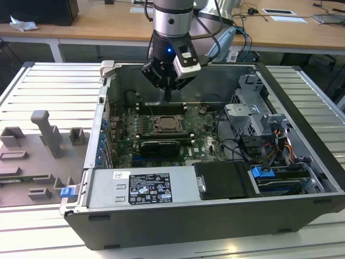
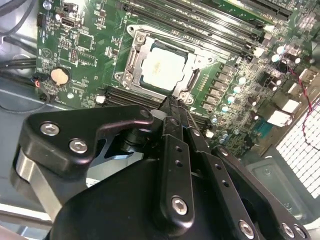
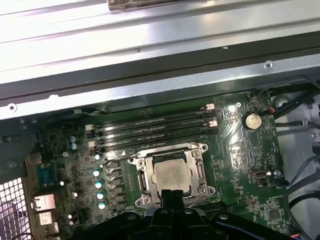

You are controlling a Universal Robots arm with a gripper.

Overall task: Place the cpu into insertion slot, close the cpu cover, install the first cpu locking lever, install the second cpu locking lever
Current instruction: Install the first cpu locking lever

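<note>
**Tool** [image 1: 168,96]: black two-finger unit on the arm, poised over the open case [image 1: 302,97]. In both wrist views the fingers [image 2: 172,125] [image 3: 166,205] were pressed together with only a thin seam between them, clenched on nothing. The tips hung above the board [image 2: 90,45], near one edge of the slot. In the exterior view they were clear of everything below.

**Cpu** [image 2: 164,67] [image 3: 172,175]: pale square chip, lying flat and square in the slot [image 1: 170,125] near the board's middle.

**Cover** [image 2: 132,55] [image 3: 141,177]: silvery frame, down flat around the cpu, whose top showed through the window. (Whether the levers were latched could not be told.)

**Memory slots** [image 3: 150,130] [image 2: 200,20]: long dark rows just beside the slot, on both sides of it.

**Coin cell** [image 2: 60,76] [image 3: 253,120]: round and silvery, on the board, well apart from the slot.

**Power supply** [image 1: 140,186]: grey labelled box along the case's near wall in the exterior view.

**Tabletop** [image 1: 54,86]: ribbed metal carrying the case, with a grey fixture [image 1: 48,135] at the exterior view's left.
</note>
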